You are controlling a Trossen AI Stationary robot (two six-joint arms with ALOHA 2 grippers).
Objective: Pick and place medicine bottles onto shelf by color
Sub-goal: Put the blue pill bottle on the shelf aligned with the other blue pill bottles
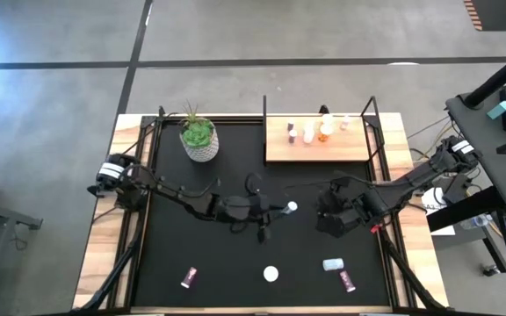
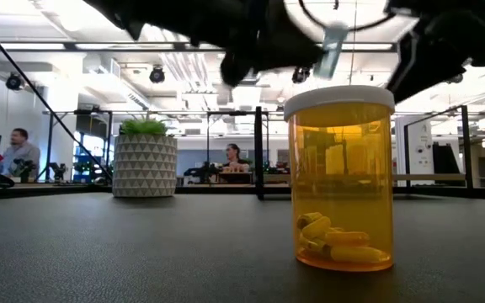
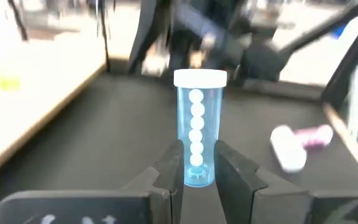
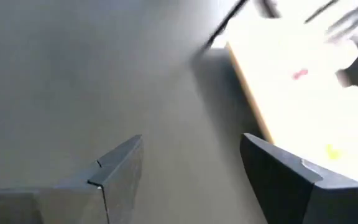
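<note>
On the shelf (image 1: 316,145), beyond the orange bottle (image 2: 340,178) standing at the mat's near edge, a few small bottles blur together, their colours hard to separate. The right gripper (image 1: 330,217) hovers between shelf and orange bottle, fingers apart and empty. Beside it, the left gripper (image 3: 198,177), raised well above the mat, pinches the base of an upright blue bottle (image 3: 198,127).
</note>
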